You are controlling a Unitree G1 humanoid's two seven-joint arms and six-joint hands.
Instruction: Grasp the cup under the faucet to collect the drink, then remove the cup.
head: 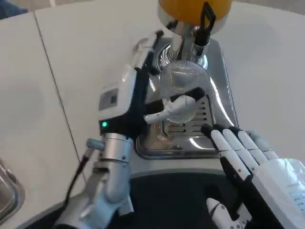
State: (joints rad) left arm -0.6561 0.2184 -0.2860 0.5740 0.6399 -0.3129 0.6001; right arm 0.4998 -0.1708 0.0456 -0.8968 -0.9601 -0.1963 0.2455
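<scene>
left hand: its fingers are opening to let go of the clear ribbed plastic cup, which stands on the shiny steel drip tray directly under the silver faucet of the orange drink dispenser. right hand: fingers straight and slightly apart, holding nothing, tips at the tray's near edge, just beside the cup. white surface beneath.

dispenser tank cropped by top edge
</scene>
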